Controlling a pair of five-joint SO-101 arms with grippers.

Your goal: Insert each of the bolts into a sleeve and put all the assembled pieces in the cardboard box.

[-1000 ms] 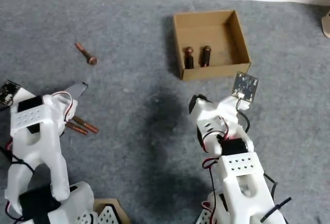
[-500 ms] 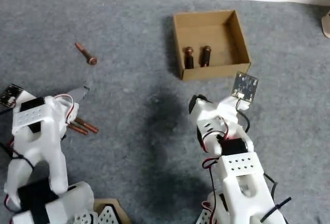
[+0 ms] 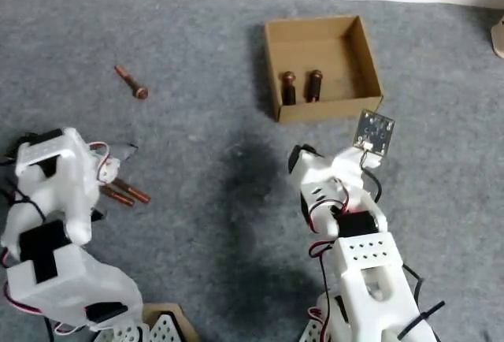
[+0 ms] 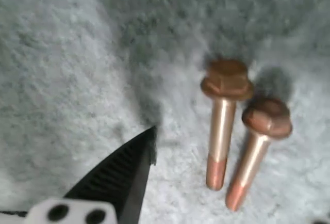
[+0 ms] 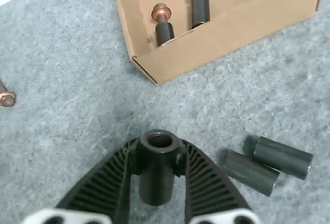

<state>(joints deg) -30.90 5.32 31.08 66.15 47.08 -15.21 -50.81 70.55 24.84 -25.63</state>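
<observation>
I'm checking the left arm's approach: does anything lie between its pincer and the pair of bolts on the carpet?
Nothing visible does. Bare grey carpet lies between the left pincer and the two bolts, which lie side by side.

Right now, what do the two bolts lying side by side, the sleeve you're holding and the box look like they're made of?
Bolts: metal, perhaps copper-plated steel, judging by the coppery sheen and bright highlights along the shanks.
Sleeve in the right gripper: a dark grey, matte tube. It could be metal or plastic; I cannot tell which.
Box: plain brown cardboard with raw cut edges.
</observation>
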